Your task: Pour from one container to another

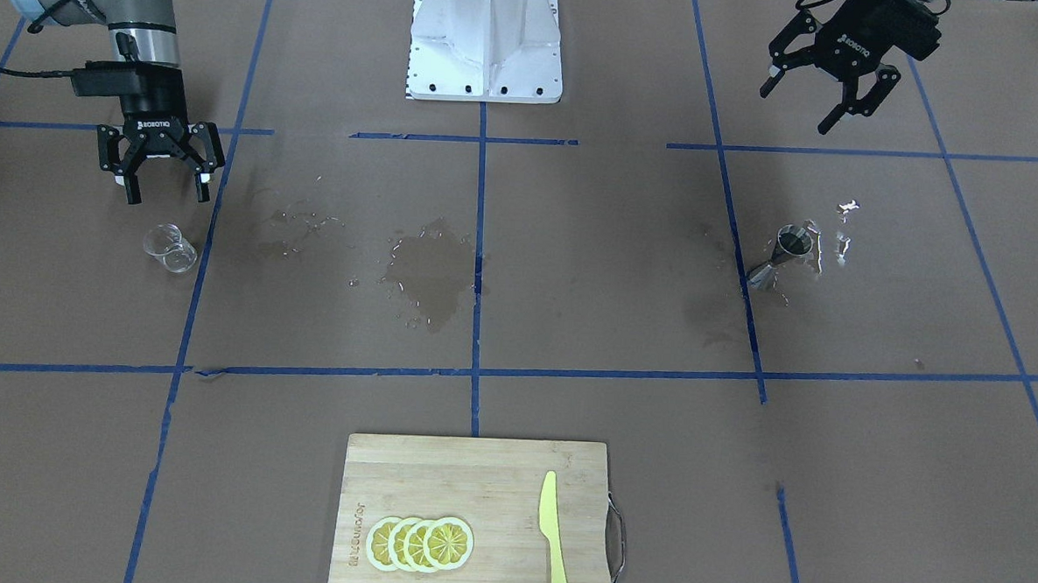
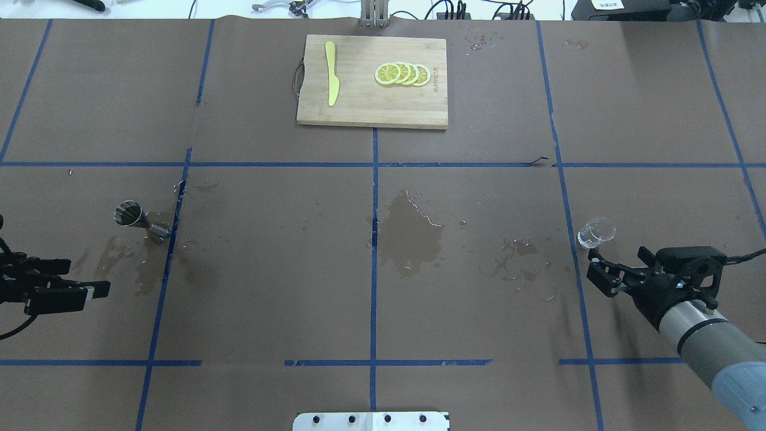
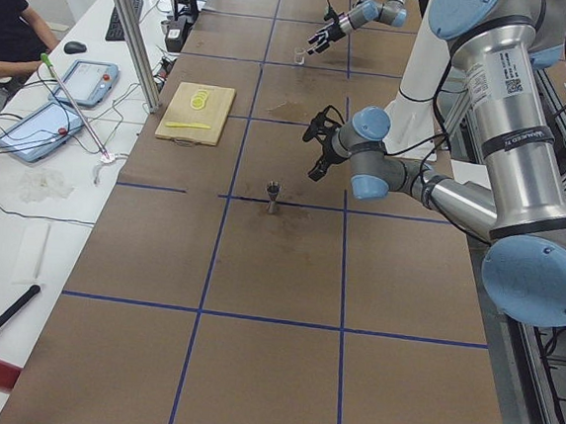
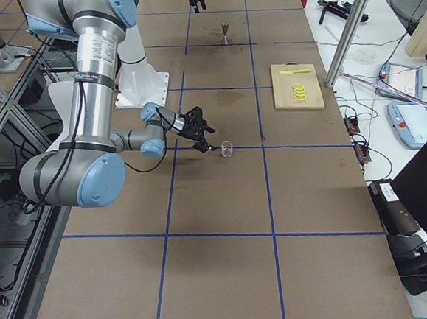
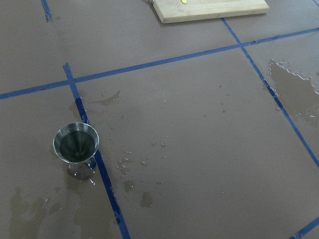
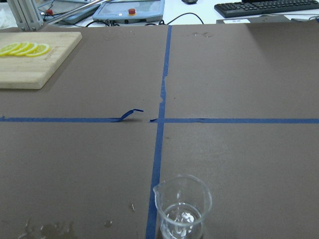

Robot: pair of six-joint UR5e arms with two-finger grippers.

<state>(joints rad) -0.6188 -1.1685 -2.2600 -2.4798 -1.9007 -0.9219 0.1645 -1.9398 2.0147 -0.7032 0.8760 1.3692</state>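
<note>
The small clear glass cup [image 1: 170, 248] with a pouring lip stands upright on the brown table [image 1: 567, 399], also in the overhead view [image 2: 596, 232] and close up in the right wrist view [image 6: 182, 209]. My right gripper [image 1: 166, 197] hovers open just behind it on the robot's side, with nothing between its fingers [image 2: 616, 262]. The steel jigger [image 1: 783, 255] stands upright on a blue tape line at the other end [image 2: 133, 216], with its open cone up [image 5: 76, 146]. My left gripper [image 1: 797, 109] is open and empty, well back from the jigger [image 2: 90, 288].
A bamboo cutting board [image 2: 359, 108] with lemon slices [image 2: 402, 74] and a yellow knife [image 2: 331, 73] lies at the far middle. Wet patches [image 2: 413, 233] darken the table's centre and the area around the jigger. The white robot base [image 1: 486, 40] is at the near middle.
</note>
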